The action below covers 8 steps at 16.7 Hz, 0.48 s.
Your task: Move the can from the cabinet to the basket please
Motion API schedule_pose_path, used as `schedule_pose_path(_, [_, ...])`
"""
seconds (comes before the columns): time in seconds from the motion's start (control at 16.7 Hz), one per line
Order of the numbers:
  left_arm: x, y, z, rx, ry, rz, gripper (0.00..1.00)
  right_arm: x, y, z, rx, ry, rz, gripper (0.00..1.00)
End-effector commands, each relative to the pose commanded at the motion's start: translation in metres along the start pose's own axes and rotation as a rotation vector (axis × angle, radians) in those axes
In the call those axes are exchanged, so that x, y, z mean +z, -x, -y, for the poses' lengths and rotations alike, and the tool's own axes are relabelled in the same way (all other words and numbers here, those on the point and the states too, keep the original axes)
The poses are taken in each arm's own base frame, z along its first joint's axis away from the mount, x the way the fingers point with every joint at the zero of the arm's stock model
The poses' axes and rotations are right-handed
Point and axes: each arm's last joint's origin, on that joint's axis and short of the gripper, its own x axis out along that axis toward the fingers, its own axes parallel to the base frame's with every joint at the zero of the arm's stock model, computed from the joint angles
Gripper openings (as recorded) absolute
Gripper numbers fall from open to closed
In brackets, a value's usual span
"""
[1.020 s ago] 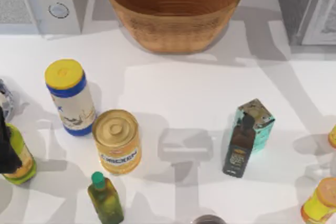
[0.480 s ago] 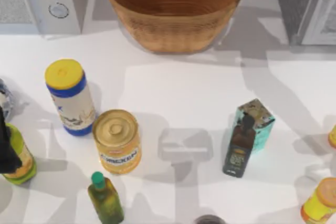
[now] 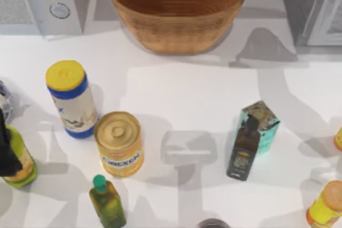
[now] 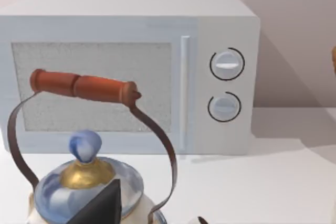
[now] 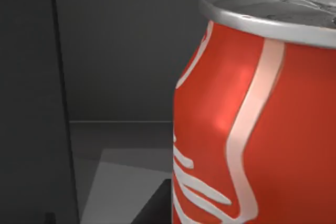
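Comparing the last second of top views: every object on the table (image 3: pixel 176 89) stays put, only the big arm shadow near the cabinet (image 3: pixel 312 6) at 2 o'clock shifts, pulling up toward the cabinet front. You can read that as the right arm pushing deeper into the cabinet, so the reach step is under way and no lift has begun.

The basket (image 3: pixel 178 10) at 12 o'clock sits empty.

The can (image 5: pixel 257 114) is upright inside the dark cabinet interior, very close to the right wrist camera; its base and far side are cut off.

Right gripper: you cannot tell from these views whether its jaws are apart or clamped on the can.

Left gripper (image 4: pixel 100 211): a dark tip pokes in over the kettle (image 4: pixel 89 187), facing the microwave (image 4: pixel 126 72); its jaw state is unreadable, and the arm looks parked at 9 o'clock.
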Motion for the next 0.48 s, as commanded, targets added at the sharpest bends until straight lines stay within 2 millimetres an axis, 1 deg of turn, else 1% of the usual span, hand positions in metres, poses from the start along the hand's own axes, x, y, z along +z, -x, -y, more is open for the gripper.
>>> schedule_pose_path(0.12, [0.000, 0.000, 0.000, 0.000, 0.000, 0.000, 1.00, -0.001, 0.000, 0.002, 0.000, -0.001, 0.001, 0.00])
schedule_pose_path(0.3, [0.000, 0.000, 0.000, 0.000, 0.000, 0.000, 1.00, -0.008, 0.004, 0.015, -0.001, -0.010, 0.010, 0.00])
schedule_pose_path(0.42, [0.000, 0.000, 0.000, 0.000, 0.000, 0.000, 1.00, -0.021, 0.007, 0.028, -0.003, -0.012, 0.013, 0.00])
schedule_pose_path(0.48, [0.000, 0.000, 0.000, 0.000, 0.000, 0.000, 1.00, -0.030, 0.009, 0.035, -0.005, -0.011, 0.013, 0.00])
